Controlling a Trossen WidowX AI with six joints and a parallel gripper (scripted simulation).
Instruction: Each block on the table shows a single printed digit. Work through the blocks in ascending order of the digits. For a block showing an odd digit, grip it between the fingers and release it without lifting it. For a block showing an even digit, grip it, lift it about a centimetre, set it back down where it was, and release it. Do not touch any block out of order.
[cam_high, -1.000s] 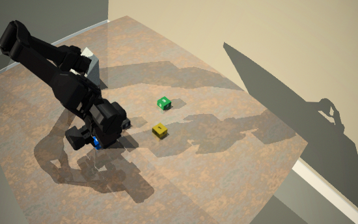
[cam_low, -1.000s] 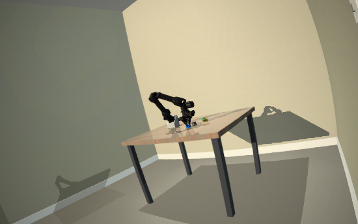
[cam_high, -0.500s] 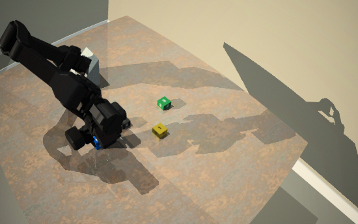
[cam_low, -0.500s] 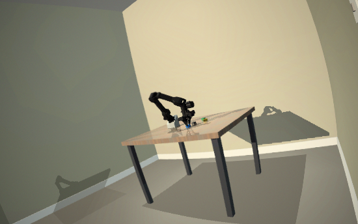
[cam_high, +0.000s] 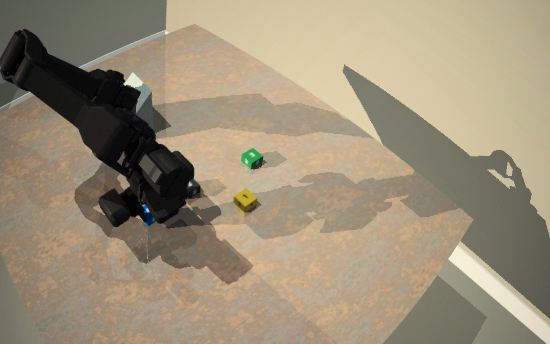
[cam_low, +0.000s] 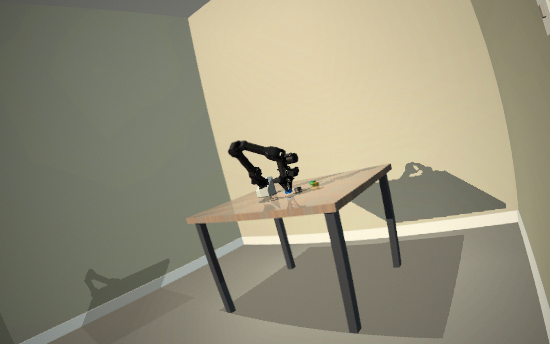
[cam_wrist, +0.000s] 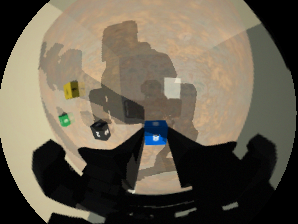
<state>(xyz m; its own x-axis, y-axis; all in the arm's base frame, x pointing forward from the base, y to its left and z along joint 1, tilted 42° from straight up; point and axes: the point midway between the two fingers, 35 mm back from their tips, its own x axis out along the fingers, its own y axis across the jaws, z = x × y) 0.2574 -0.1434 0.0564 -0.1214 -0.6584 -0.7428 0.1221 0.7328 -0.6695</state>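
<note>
My gripper (cam_wrist: 154, 129) is shut on a blue block (cam_high: 148, 215) (cam_low: 288, 191) (cam_wrist: 156, 135), a finger on each side; its near face seems to show an 8. Whether the block is off the table cannot be told. A black block (cam_high: 194, 188) (cam_low: 298, 189) (cam_wrist: 100, 131) stands close beside the gripper, partly hidden by the arm in the top view; it seems to show a 2. A yellow block (cam_high: 245, 200) (cam_wrist: 72, 90) with what looks like a 1 and a green block (cam_high: 252, 159) (cam_wrist: 65, 120) with an unclear digit stand farther off.
The wooden-edged table (cam_high: 350, 280) (cam_low: 260, 216) carries the arm's pale base (cam_high: 145, 102) (cam_low: 264, 190). The arm reaches over the blue and black blocks and casts dark shadows. A pale square patch (cam_wrist: 172, 88) shows on the table in the wrist view.
</note>
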